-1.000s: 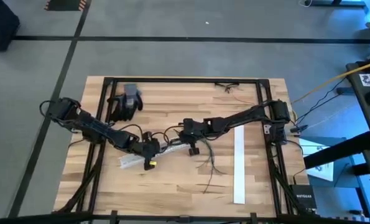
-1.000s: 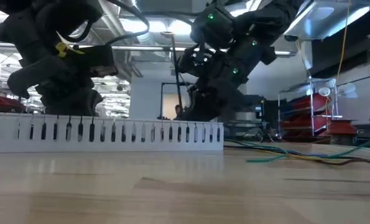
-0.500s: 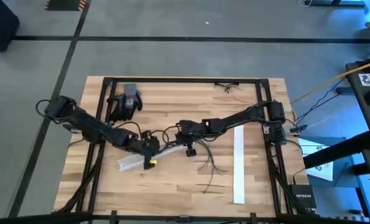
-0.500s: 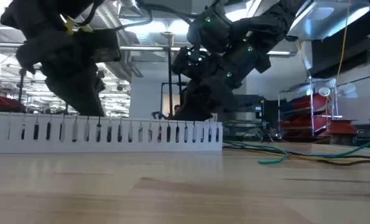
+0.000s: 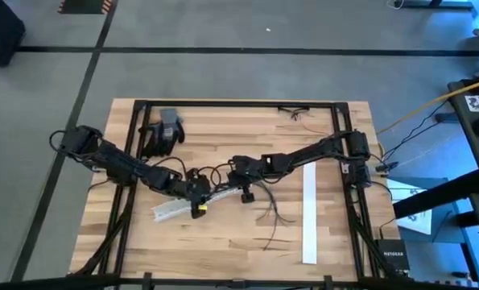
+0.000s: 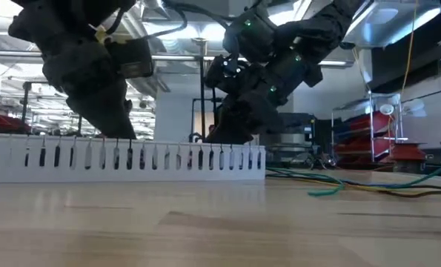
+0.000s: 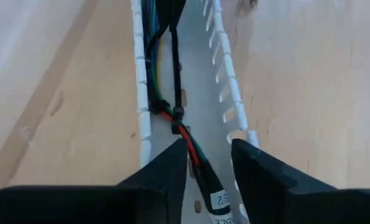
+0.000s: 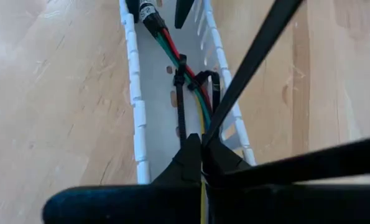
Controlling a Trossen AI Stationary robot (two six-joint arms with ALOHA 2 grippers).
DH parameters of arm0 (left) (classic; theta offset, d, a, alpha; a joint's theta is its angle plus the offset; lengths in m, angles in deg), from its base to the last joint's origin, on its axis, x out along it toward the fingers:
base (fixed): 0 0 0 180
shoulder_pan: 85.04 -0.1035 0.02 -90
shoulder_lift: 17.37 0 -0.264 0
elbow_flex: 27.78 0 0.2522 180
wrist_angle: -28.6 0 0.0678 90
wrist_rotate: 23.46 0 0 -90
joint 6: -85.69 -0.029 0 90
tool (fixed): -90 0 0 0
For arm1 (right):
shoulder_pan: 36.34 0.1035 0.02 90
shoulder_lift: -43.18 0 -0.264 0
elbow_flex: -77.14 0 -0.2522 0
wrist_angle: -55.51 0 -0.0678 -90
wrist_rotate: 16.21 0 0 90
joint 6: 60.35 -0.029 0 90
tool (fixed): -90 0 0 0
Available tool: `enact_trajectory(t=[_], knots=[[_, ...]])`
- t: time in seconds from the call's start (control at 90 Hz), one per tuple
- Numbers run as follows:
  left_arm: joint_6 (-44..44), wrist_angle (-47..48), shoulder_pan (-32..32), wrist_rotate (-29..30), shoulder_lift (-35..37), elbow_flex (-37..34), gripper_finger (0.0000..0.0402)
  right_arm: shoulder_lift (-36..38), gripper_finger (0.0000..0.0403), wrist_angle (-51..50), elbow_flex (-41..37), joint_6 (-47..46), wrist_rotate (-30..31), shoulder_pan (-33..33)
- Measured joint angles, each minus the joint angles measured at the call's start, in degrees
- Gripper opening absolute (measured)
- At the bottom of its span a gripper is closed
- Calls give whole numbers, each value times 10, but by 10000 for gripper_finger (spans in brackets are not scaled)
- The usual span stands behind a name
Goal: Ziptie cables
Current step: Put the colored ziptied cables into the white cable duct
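White slotted plastic channel point(image 5: 183, 205) is seen lying slantwise near the middle of the pale wooden tabletop point(image 5: 223, 250), and both claws are gathered over it. One bundle of thin coloured cables point(image 7: 172, 118) (red, green, blue and yellow strands can be told) is laid inside the channel, and two black zip ties point(image 8: 181, 93) are counted around it. The left claw point(image 7: 208, 163) is held over the channel with its fingers apart, the bundle passing between them. The right claw point(image 8: 202, 155) is pressed together on a black tie tail at the channel's other end, and the tail point(image 8: 253, 62) is seen slanting across that view. A second white strip point(image 5: 309, 213) lies well apart towards the right edge, with loose cable strands point(image 5: 273, 216) between it and the channel. One dark glove point(image 5: 163, 133) rests near the far edge. Bare wood is left open along the near edge.
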Motion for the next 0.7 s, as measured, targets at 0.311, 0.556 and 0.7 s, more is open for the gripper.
enact_trajectory(t=[0.311, 0.556, 0.7], knots=[[0, 4, -7, -2, 0, 0, 97, 0, 3, 0, 0, 0, 3, 0], [15, 18, -20, -4, 4, 7, 90, 0, 3, -5, 0, 0, 3, 0], [23, 39, -30, -14, 5, 8, 101, 0, 3, -4, 0, 0, 3, 0]])
